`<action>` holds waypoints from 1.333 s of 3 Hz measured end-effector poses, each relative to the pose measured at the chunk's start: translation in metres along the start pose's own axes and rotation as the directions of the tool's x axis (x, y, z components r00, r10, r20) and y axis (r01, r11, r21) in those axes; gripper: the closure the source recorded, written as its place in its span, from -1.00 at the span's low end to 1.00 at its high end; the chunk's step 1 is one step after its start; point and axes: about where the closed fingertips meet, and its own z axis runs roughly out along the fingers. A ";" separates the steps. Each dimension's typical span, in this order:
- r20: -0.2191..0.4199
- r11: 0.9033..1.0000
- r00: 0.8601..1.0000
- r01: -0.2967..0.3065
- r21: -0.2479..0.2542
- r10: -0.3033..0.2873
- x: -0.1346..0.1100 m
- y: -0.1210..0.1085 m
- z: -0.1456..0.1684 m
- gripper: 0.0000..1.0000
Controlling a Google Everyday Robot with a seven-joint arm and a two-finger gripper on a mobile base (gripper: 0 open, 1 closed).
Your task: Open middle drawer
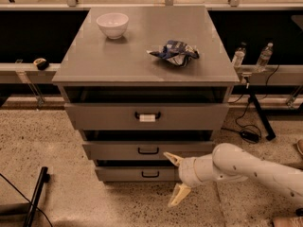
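The grey metal cabinet [147, 65] has three drawers. The middle drawer [118, 151] has a flat grey front and a small black loop handle [148, 151]; it sits nearly flush with a dark gap above it. The top drawer [104, 116] carries a white tag on its handle [147, 117]. The lowest drawer [118, 174] is narrower. My gripper [173, 180] is on a white arm coming from the right, low in front of the cabinet, to the right of and below the middle handle. It is open and empty, fingers [172, 158] spread wide.
A white bowl [112, 24] and a crumpled blue-and-white bag [174, 52] lie on the cabinet top. Two water bottles [251, 56] stand on a ledge at right. Cables and a black stand leg [259, 119] lie on the speckled floor at right; a black pole [35, 196] lies at lower left.
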 end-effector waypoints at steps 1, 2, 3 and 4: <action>-0.018 0.998 0.999 0.032 0.049 -0.031 0.014 -0.011 0.040 -1.00; -0.018 0.998 0.999 0.032 0.048 -0.031 0.014 -0.011 0.041 -1.00; -0.039 0.999 0.998 0.040 -0.027 -0.041 0.017 -0.020 0.049 -1.00; -0.080 0.981 0.995 0.037 -0.188 -0.053 0.023 -0.044 0.077 -1.00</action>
